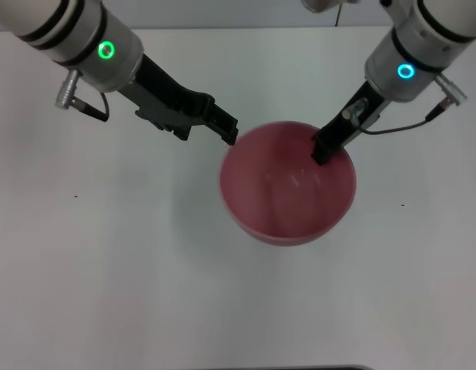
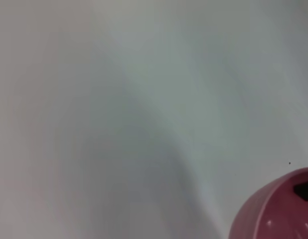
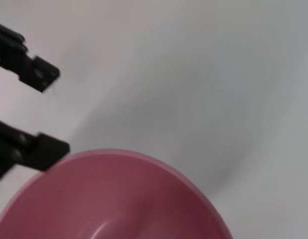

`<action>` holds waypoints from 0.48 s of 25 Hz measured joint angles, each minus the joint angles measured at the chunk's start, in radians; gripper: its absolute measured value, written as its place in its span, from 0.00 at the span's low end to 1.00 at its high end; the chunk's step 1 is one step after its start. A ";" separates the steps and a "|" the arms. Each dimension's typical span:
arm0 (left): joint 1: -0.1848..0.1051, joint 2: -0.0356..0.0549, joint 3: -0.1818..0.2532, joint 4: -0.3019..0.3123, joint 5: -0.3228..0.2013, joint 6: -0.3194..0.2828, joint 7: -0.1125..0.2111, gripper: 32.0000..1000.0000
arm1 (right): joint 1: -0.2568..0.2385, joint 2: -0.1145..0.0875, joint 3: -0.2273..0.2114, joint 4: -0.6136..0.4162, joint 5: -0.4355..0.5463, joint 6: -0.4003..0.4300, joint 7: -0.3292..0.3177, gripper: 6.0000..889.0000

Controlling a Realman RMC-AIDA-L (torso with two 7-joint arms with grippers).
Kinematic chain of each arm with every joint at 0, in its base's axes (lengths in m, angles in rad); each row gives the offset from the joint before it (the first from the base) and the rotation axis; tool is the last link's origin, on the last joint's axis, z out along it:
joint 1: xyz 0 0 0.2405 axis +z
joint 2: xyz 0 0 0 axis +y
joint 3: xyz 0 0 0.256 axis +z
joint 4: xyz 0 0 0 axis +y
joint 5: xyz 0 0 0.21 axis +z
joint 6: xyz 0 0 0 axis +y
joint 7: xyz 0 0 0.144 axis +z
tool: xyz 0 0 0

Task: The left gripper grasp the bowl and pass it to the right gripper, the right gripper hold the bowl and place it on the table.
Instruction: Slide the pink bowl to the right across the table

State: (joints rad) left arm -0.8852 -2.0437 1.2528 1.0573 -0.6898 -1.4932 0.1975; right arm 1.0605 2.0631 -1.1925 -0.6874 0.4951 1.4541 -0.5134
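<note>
Above the table we judge the bowl light, stiff and slick, best pinched at its thin rim, where the right gripper fingers clamp and the left gripper fingers spread.

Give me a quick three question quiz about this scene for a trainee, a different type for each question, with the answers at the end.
1. True or false: the fingers of the black left tool are spread apart beside the rim of the round pink-red plastic bowl.
2. Which tool has a finger reaching inside the bowl? A: the left tool. B: the slim black right tool. C: neither.
3. Fill in the blank: in the head view the bowl shows against the plain ___ table.

Key: 1 true; 2 B; 3 white.
</note>
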 joint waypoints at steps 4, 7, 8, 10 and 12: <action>0.015 0.0030 -0.014 0.006 0.008 -0.008 -0.001 0.86 | -0.045 -0.002 0.005 -0.017 0.000 0.009 0.000 0.03; 0.020 0.0035 -0.033 0.011 0.031 -0.010 -0.001 0.86 | -0.088 -0.007 0.022 -0.066 0.000 0.030 0.005 0.03; 0.022 0.0035 -0.040 0.011 0.038 -0.010 -0.001 0.86 | -0.103 -0.009 0.034 -0.083 -0.004 0.038 0.006 0.03; 0.031 0.0035 -0.054 0.013 0.048 -0.011 -0.001 0.86 | -0.125 -0.011 0.061 -0.104 -0.022 0.050 0.007 0.03; 0.037 0.0040 -0.063 0.013 0.055 -0.012 -0.002 0.86 | -0.143 -0.014 0.091 -0.118 -0.047 0.060 0.007 0.03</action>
State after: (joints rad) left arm -0.8485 -2.0397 1.1901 1.0706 -0.6343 -1.5047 0.1958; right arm 0.9170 2.0488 -1.1015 -0.8053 0.4482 1.5138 -0.5060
